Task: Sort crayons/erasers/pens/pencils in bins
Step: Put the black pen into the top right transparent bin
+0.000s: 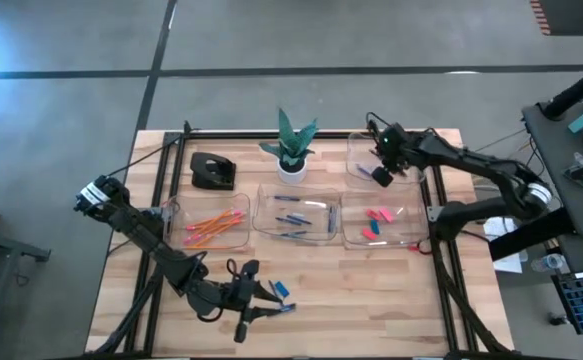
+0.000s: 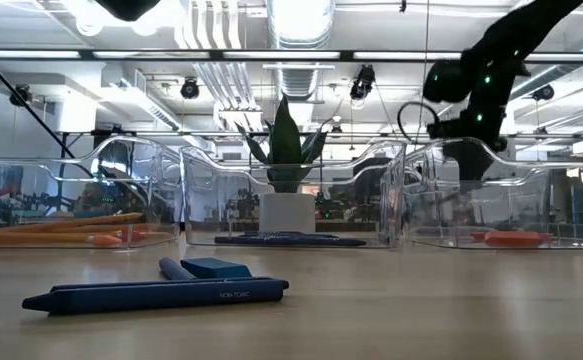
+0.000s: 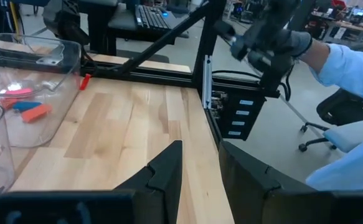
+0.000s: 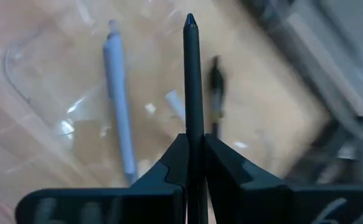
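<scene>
Four clear bins sit in mid-table: one with orange pencils, one with blue crayons, one with pink erasers, and a far right bin. My right gripper hangs over that far bin, shut on a dark pen. Below it a pale grey pen lies in the bin. On the bare table near the front lie blue crayons and a blue eraser. My left gripper hovers beside them, open, with nothing between its fingers. My right gripper pinches the dark pen's shaft between its two fingers. The pen lies along the fingers, and its pointed tip sticks out well beyond them. The fingers slant down from above, and the pen is lifted clear over the far right bin.
A black desk object and a white plant pot stand at the back. A person's blue sleeve shows beyond the table's right edge. Bare wood lies along the front right.
</scene>
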